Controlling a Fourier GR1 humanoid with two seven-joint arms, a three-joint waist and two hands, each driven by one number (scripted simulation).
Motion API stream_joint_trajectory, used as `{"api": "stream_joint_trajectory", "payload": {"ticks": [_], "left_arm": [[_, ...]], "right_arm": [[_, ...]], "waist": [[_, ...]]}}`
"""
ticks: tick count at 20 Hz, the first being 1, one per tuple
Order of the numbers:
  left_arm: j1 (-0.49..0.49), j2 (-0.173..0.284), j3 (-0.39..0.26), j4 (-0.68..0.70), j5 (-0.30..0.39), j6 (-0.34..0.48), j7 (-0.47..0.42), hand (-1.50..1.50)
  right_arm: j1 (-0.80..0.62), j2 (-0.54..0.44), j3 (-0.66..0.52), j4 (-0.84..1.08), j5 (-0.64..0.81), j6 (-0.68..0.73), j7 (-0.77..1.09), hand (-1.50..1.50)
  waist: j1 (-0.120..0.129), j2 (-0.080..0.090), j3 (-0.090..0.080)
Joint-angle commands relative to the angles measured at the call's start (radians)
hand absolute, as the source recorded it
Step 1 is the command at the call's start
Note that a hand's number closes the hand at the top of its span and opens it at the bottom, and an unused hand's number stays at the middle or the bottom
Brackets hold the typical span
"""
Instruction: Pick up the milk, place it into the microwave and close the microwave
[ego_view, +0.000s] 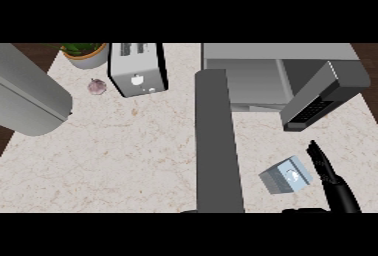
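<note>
The pale marbled counter (133, 160) carries a toaster (138, 70), a potted plant (86, 54), a microwave (273, 75), the milk (286, 176) and a small purplish item (97, 86).

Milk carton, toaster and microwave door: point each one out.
Milk carton (286, 175), head view, on its pale blue side, lying on the counter.
Toaster (138, 70), head view, on its silver top.
Microwave door (319, 97), head view, on the open door's dark edge.

Two smooth grey forearms (219, 145): one a thick cylinder by the toaster (137, 69). The right hand (332, 182) is black with slim tapering fingers.
</note>
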Motion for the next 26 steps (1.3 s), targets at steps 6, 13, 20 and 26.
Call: {"api": "stream_joint_trajectory", "payload": {"ticks": [6, 13, 20, 26], "left_arm": [[0.062, -0.01, 0.076, -0.076, 0.118, -0.064, 0.035, -1.5], [-0.036, -0.002, 0.081, 0.033, 0.098, -0.067, 0.04, -1.5], [0.047, -0.07, 0.041, -0.064, 0.11, -0.1, 0.086, -1.5], [0.023, -0.039, 0.085, -0.052, 0.148, -0.081, 0.09, -1.5]], "right_arm": [[-0.146, -0.003, -0.011, 0.402, 0.08, -0.078, -0.264, -1.5], [-0.32, -0.03, -0.054, 0.629, 0.039, -0.023, -0.34, -1.5], [-0.427, -0.022, -0.073, 0.806, 0.016, 0.027, -0.384, 1.5], [-0.458, -0.036, -0.04, 0.914, 0.067, 0.008, -0.511, 1.5]], "waist": [[0.005, 0.0, 0.0], [0.0, 0.002, 0.0], [0.008, 0.003, 0.001], [0.014, 0.006, 0.002]]}}
